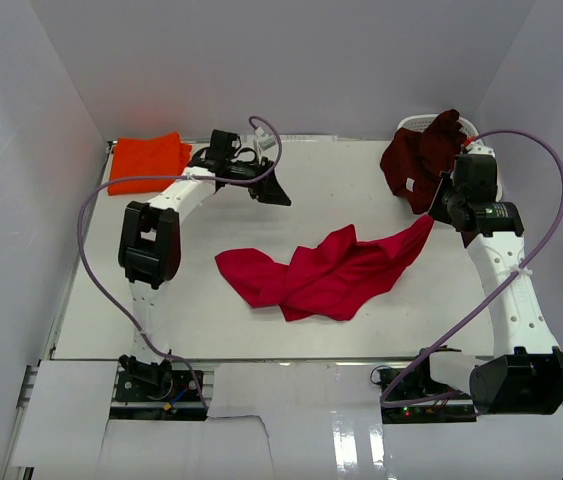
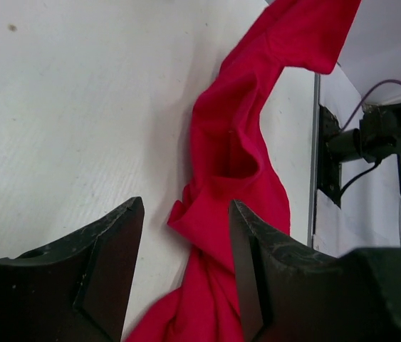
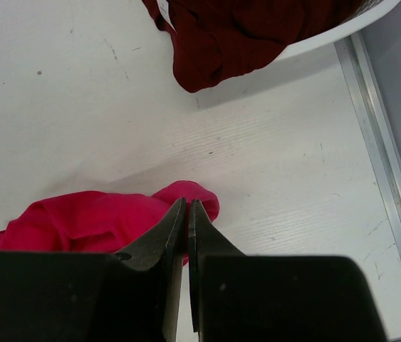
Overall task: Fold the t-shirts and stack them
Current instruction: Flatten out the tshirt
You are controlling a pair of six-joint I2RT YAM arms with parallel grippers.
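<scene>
The white bench [image 1: 161,300] is carrying all three t-shirts as I am working the rig from afar. The crimson t-shirt [image 1: 331,275] is lying crumpled at the middle of the bench, with one corner stretching up and to the right into a thin point. The maroon t-shirt [image 1: 416,160] is spilling in a heap out of the white basket [image 1: 416,123] at the far right corner, a small white tag showing on it. The orange t-shirt [image 1: 148,162] is sitting folded flat at the far left corner, well apart from the other two. My right tool [image 1: 439,212] is clenching that raised corner of the crimson t-shirt, its jaws pressing together on the cloth just in front of the basket. My left tool [image 1: 273,192] is hanging released above bare bench beyond the crimson t-shirt, jaws standing apart and gripping nothing.
</scene>
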